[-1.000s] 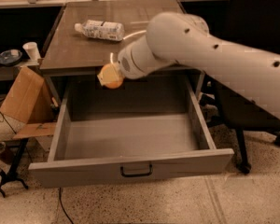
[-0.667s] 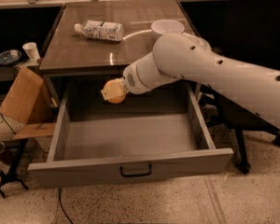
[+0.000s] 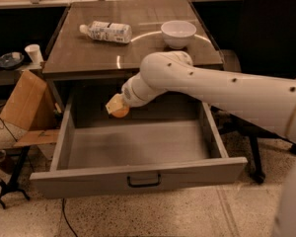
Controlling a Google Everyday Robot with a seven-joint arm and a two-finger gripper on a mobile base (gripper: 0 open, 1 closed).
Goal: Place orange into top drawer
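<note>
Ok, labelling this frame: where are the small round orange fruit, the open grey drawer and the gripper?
open grey drawer (image 3: 89,177), camera view: front panel, left part.
gripper (image 3: 115,106), camera view: fingertips, above the drawer's rear.
small round orange fruit (image 3: 121,113), camera view: lower skin, held in the gripper.

Dim warm overhead light; curved glare streaks on the tabletop (image 3: 153,58), murk under it, soft shadow on the top drawer (image 3: 89,181) floor below the gripper (image 3: 116,107), which hangs above its rear clasping the orange (image 3: 121,113).
</note>
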